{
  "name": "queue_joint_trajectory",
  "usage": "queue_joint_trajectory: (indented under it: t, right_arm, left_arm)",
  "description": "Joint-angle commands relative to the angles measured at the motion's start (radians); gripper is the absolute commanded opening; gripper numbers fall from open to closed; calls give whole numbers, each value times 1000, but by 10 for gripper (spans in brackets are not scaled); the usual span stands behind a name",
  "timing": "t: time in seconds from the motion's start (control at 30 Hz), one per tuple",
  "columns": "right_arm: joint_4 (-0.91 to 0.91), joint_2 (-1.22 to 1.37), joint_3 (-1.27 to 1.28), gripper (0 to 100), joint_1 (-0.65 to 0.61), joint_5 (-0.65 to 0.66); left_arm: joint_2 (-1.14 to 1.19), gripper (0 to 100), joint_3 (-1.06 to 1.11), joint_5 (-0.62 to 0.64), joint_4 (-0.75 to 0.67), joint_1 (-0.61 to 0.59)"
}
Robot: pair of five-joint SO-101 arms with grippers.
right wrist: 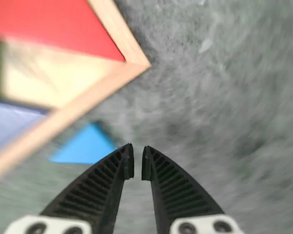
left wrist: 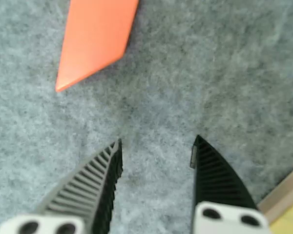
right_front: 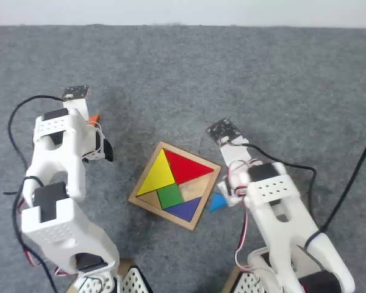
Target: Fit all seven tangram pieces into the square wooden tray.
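Orange piece (left wrist: 95, 39) near left end effector (left wrist: 157, 141), wide | right end effector (right wrist: 137, 150) apparently narrow, empty

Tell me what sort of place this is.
Probably a robotics test bench: a grey felt-covered table, the left arm and right arm mounted side by side, and a wooden tangram tray between them.

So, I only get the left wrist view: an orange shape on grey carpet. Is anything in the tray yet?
Observer: Yes. In the high view a yellow piece, a red piece, a green piece and a purple piece lie in the tray.
Operator: Any other loose pieces?
Observer: A blue triangle lies on the carpet just outside the tray.
Operator: Is it being held?
Observer: No. The right gripper is shut, empty, beside it.
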Motion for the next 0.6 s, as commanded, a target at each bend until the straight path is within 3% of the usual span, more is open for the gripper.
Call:
queue_joint_trajectory:
  t: [0.0,0.13,0.57]
  right_arm:
    - [65,-39,-84,38,-179,-331]
    - [50,-39,-84,38,-277,-328]
    - [-142,-38,91,33,-285,-124]
  left_arm:
    - [-9,222,-25,-15,-5,0]
    - [-9,222,-25,-15,-3,0]
    - [-9,222,-25,-15,-3,0]
